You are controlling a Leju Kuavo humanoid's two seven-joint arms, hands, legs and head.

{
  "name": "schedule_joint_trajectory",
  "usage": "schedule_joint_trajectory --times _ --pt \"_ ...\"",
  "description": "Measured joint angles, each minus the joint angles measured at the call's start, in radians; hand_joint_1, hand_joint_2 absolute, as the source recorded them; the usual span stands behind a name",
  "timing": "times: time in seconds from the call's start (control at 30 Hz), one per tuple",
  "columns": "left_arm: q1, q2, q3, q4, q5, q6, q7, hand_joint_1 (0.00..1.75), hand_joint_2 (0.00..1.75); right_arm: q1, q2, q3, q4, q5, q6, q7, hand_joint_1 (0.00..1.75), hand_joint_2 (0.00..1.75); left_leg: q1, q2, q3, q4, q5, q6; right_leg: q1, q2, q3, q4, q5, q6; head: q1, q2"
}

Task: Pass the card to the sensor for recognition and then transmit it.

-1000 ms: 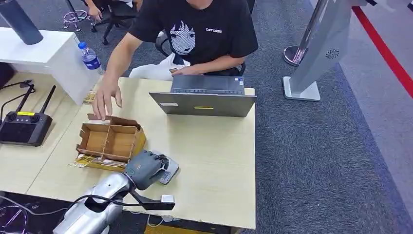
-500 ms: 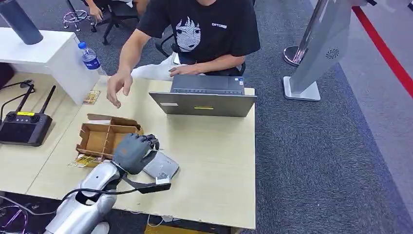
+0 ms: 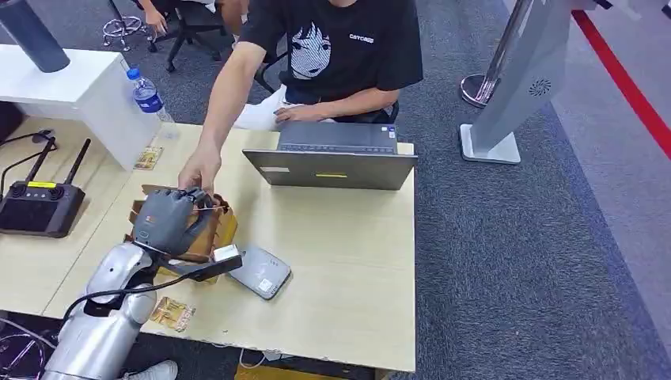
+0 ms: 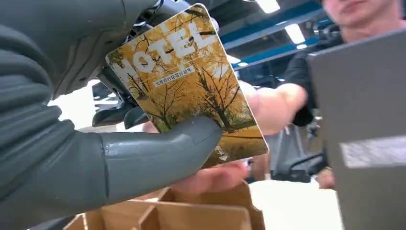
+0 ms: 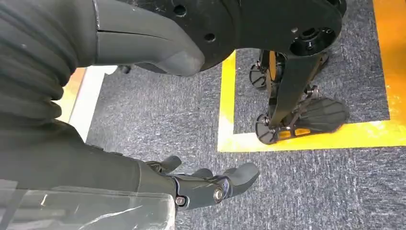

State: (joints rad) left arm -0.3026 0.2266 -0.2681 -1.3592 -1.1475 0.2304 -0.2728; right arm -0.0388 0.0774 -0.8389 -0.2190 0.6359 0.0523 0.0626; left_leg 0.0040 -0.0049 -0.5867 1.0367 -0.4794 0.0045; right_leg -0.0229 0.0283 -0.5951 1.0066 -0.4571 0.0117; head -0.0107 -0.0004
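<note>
**Holding the card over the box**

Pinched between the thick thumb and the darker fingers of the left hand (image 3: pixel 164 218), the card (image 4: pixel 184 84) stands nearly upright, its yellow tree print and the word HOTEL facing the wrist camera. It sits above the cardboard box (image 3: pixel 207 237) with its dividers, near the table's (image 3: pixel 348 261) left side. A person's hand (image 3: pixel 198 170) reaches in from across the table and touches the robot's fingertips there; in the wrist view its fingers lie just behind and under the card. The grey sensor (image 3: pixel 259 271) lies flat on the table just beside the box. Another card (image 3: pixel 172 313) lies near the front edge. A laptop (image 3: pixel 332 166) stands beyond. The right hand (image 5: pixel 210 187) hangs over carpet, fingers loosely apart, holding nothing.
</note>
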Motion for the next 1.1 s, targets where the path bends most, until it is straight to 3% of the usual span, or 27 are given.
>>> schedule_joint_trajectory --times 0.4,0.43,0.63,0.8,0.87,1.0,1.1 --pt "0.0 -0.011 0.033 -0.012 -0.005 0.009 -0.002 1.75 1.75 -0.001 0.001 -0.005 0.0 0.003 0.002 0.0 0.0 1.75 0.0 0.0 0.0 0.0 0.0 0.0 0.0 0.0 0.0 0.0 0.0 0.0 0.0 0.0" --pt "0.0 -0.019 0.049 -0.024 -0.008 0.013 -0.009 0.0 1.75 -0.001 0.002 -0.011 0.0 0.014 0.002 0.0 0.0 1.75 0.0 0.0 0.0 0.0 0.0 0.0 0.0 0.0 0.0 0.0 0.0 0.0 0.0 0.0" --pt "0.05 -0.059 0.071 -0.108 0.015 0.027 -0.084 0.0 1.75 -0.003 0.011 -0.044 -0.001 0.038 0.003 0.0 0.0 1.75 0.0 0.0 0.0 0.0 0.0 0.0 0.0 0.0 0.0 0.0 0.0 0.0 0.0 0.0" --pt "0.078 -0.057 0.068 -0.139 0.052 -0.039 -0.116 0.0 1.75 -0.003 0.011 -0.056 -0.002 0.042 0.003 -0.001 0.0 1.75 0.0 0.0 0.0 0.0 0.0 0.0 0.0 0.0 0.0 0.0 0.0 0.0 0.0 0.0" --pt "0.083 -0.035 0.05 -0.14 0.071 -0.075 -0.126 0.0 1.75 -0.003 0.011 -0.066 -0.003 0.047 0.003 -0.002 0.0 1.75 0.0 0.0 0.0 0.0 0.0 0.0 0.0 0.0 0.0 0.0 0.0 0.0 0.0 0.0" --pt "0.088 -0.005 0.019 -0.14 0.088 -0.09 -0.13 0.0 1.75 -0.003 0.011 -0.077 -0.004 0.052 0.003 -0.003 0.0 1.75 0.0 0.0 0.0 0.0 0.0 0.0 0.0 0.0 0.0 0.0 0.0 0.0 0.0 0.0" --pt "0.088 0.042 -0.021 -0.14 0.092 -0.114 -0.119 0.0 1.75 -0.004 0.011 -0.089 -0.005 0.054 0.003 -0.003 0.0 1.75 0.0 0.001 0.0 0.0 0.0 0.0 0.0 0.0 0.0 0.0 0.0 0.0 0.0 0.0"
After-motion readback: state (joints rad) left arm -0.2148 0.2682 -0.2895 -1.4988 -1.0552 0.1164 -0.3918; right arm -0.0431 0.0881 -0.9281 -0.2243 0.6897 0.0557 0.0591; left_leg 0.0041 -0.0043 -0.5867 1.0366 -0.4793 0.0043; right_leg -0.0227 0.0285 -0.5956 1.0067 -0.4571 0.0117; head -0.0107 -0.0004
